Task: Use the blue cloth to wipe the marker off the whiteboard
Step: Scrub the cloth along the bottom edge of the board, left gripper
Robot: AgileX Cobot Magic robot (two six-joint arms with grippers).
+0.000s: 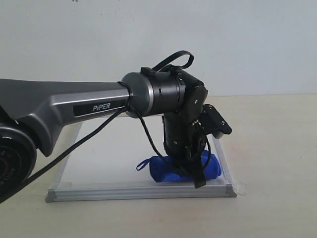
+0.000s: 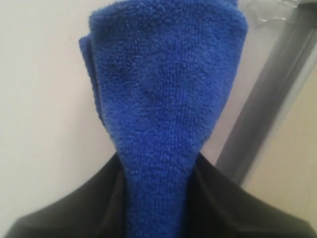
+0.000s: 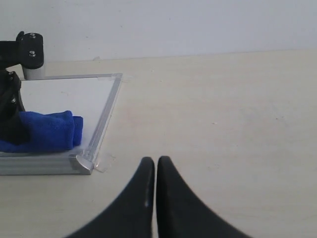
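Note:
The blue cloth (image 1: 159,169) lies on the whiteboard (image 1: 106,148) near its front right corner. My left gripper (image 1: 190,161) points down and is shut on it. In the left wrist view the cloth (image 2: 166,89) fans out from between the black fingers (image 2: 99,198) over the white board surface (image 2: 39,99), close to the metal frame (image 2: 267,109). No marker shows on the visible board; the arm hides part of it. My right gripper (image 3: 156,161) is shut with nothing in it, low over the table to the right of the board (image 3: 69,94) and the cloth (image 3: 47,130).
The grey left arm (image 1: 74,106) stretches across the board from the left, with a black cable (image 1: 74,148) hanging under it. Beige tabletop (image 1: 277,148) surrounds the board. A white wall (image 1: 247,44) stands behind. Clear tape (image 1: 240,188) marks the board's front right corner.

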